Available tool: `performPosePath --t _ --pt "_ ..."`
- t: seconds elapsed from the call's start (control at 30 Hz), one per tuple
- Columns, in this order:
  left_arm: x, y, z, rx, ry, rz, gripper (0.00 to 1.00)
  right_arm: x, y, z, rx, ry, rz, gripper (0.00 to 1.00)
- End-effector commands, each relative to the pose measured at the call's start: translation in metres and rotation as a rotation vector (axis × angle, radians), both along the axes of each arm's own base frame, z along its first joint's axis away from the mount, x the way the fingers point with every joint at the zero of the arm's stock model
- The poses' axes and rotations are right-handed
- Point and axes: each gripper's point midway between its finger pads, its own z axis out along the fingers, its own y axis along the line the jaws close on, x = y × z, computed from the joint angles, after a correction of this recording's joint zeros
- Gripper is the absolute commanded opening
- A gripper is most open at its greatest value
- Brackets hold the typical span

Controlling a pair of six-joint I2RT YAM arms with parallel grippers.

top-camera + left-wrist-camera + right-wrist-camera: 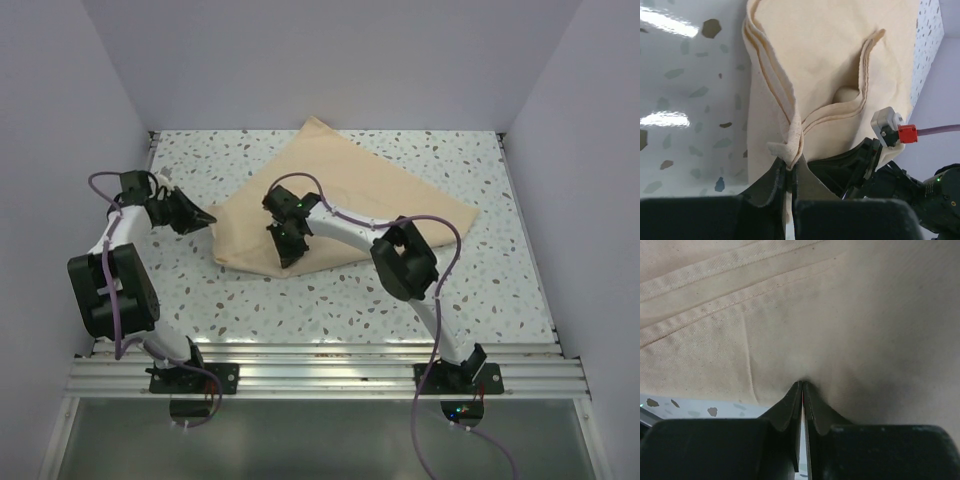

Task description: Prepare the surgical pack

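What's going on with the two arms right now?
Both arms are on the tan wrap sheet, which lies partly folded on the speckled table. The left end effector is shut on a bunched, layered edge at the sheet's left corner. The right end effector is pinching the cloth near its front edge.

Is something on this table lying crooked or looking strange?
The wrap sheet lies askew, its corners pointing diagonally across the table, and its folded layers do not line up. A small rounded lump bulges beneath one fold; what it is cannot be seen.
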Motion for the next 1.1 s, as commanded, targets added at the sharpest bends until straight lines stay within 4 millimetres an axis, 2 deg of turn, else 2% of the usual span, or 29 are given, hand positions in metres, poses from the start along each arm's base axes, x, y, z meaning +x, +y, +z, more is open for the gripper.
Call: performPosePath --t 0.0,0.03,0.13,0.23,0.27,0.33,0.37,0.47,0.5,0.57,0.6,0.63,0.67,0.7,0.73,0.77,0.8,0.83,0.87,0.93,0.97,1.03,1.07 --pt "0.022 -0.024 0.042 -0.034 -0.149 -0.043 0.00 -0.006 -0.003 -0.034 -0.048 0.025 -0.013 0.08" --pt "0.023 -0.030 0.047 -0.035 -0.160 -0.051 0.00 -0.010 -0.005 -0.044 -0.066 0.048 -0.016 0.08" --pt "0.026 -0.055 0.062 -0.056 -0.201 -0.103 0.00 -0.015 -0.006 -0.046 -0.067 0.073 -0.020 0.08" --pt "0.029 -0.075 0.080 -0.053 -0.243 -0.144 0.00 -0.012 -0.001 -0.029 -0.022 0.063 -0.022 0.09" --pt "0.029 -0.080 0.083 -0.059 -0.245 -0.148 0.00 -0.006 0.006 -0.008 0.021 0.037 -0.025 0.09" --pt "0.031 -0.093 0.091 -0.058 -0.264 -0.174 0.00 0.003 0.006 0.020 0.070 0.027 -0.052 0.09" --pt "0.033 -0.098 0.099 -0.059 -0.279 -0.182 0.00 0.010 0.006 0.055 0.126 -0.013 -0.062 0.09" --pt "0.036 -0.118 0.108 -0.071 -0.292 -0.217 0.00 0.036 -0.017 0.098 0.192 -0.068 -0.145 0.10" --pt "0.037 -0.124 0.109 -0.075 -0.294 -0.226 0.00 0.052 -0.039 0.125 0.229 -0.102 -0.203 0.10" --pt "0.040 -0.143 0.116 -0.090 -0.312 -0.248 0.00 0.064 -0.070 0.130 0.230 -0.098 -0.266 0.10" --pt "0.041 -0.155 0.112 -0.104 -0.299 -0.266 0.00 0.082 -0.099 0.134 0.227 -0.113 -0.335 0.10" --pt "0.044 -0.161 0.114 -0.113 -0.305 -0.274 0.00 0.083 -0.121 0.133 0.211 -0.118 -0.362 0.10" --pt "0.045 -0.176 0.121 -0.127 -0.310 -0.297 0.00 0.089 -0.139 0.132 0.201 -0.129 -0.392 0.11" --pt "0.049 -0.184 0.117 -0.132 -0.299 -0.312 0.00 0.103 -0.171 0.129 0.185 -0.140 -0.450 0.10" --pt "0.049 -0.191 0.117 -0.132 -0.286 -0.325 0.00 0.105 -0.186 0.130 0.180 -0.146 -0.474 0.10" --pt "0.055 -0.198 0.129 -0.126 -0.315 -0.342 0.00 0.102 -0.204 0.115 0.150 -0.123 -0.498 0.10" --pt "0.055 -0.211 0.123 -0.124 -0.295 -0.365 0.00 0.111 -0.227 0.110 0.130 -0.136 -0.539 0.10" --pt "0.056 -0.217 0.123 -0.123 -0.288 -0.373 0.00 0.108 -0.240 0.097 0.097 -0.127 -0.542 0.10" --pt "0.059 -0.226 0.131 -0.122 -0.301 -0.385 0.00 0.110 -0.249 0.090 0.086 -0.123 -0.555 0.10" --pt "0.061 -0.234 0.126 -0.127 -0.268 -0.395 0.00 0.109 -0.264 0.070 0.074 -0.076 -0.576 0.10" --pt "0.061 -0.244 0.133 -0.130 -0.282 -0.411 0.00 0.110 -0.264 0.063 0.071 -0.063 -0.573 0.10" --pt "0.064 -0.253 0.129 -0.130 -0.271 -0.417 0.00 0.108 -0.264 0.049 0.058 -0.032 -0.558 0.10" --pt "0.063 -0.265 0.133 -0.140 -0.275 -0.438 0.00 0.107 -0.264 0.035 0.045 -0.001 -0.559 0.10"
